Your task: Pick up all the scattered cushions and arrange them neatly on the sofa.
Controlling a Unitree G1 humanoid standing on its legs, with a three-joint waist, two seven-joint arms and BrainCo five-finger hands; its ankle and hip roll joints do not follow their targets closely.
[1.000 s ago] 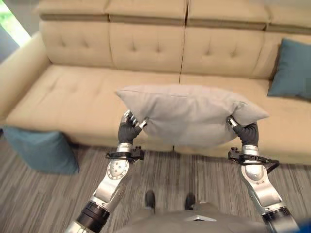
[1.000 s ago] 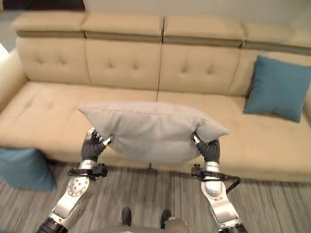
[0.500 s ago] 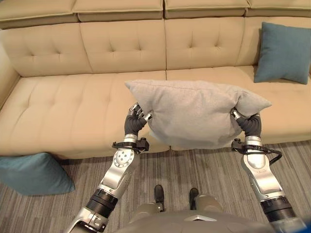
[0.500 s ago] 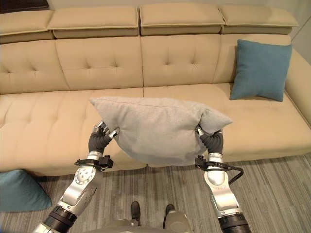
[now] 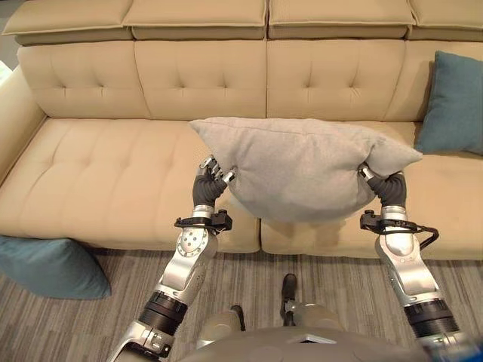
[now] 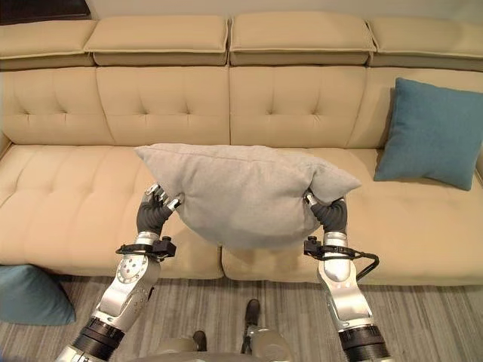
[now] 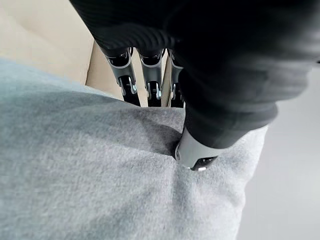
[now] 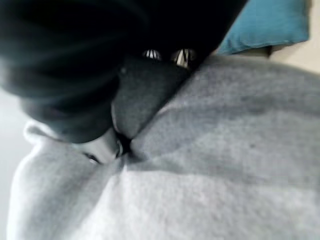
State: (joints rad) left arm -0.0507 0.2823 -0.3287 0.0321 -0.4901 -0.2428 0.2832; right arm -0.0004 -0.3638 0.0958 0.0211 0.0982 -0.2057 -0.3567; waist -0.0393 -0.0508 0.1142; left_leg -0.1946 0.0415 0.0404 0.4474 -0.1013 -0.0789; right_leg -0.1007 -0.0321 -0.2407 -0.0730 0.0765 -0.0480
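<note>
A large grey cushion [image 5: 298,173] hangs in the air over the front edge of the beige sofa [image 5: 106,173], held between both hands. My left hand [image 5: 207,181] pinches its left end, thumb [image 7: 192,150] pressed into the cloth and fingers [image 7: 145,82] behind it. My right hand [image 5: 385,188] grips the right end, thumb [image 8: 107,145] dug into the fabric. A teal cushion [image 5: 453,105] leans upright against the sofa's right backrest. Another teal cushion [image 5: 49,265] lies on the floor at the sofa's left front.
The sofa's left armrest [image 5: 15,121] rises at the far left. The seat [image 5: 98,181] left of the grey cushion is bare. Striped grey carpet [image 5: 324,271] runs along the sofa's front.
The camera has shifted, so the sofa sits differently in view. The grey cushion stays held between both hands at about the same height.
</note>
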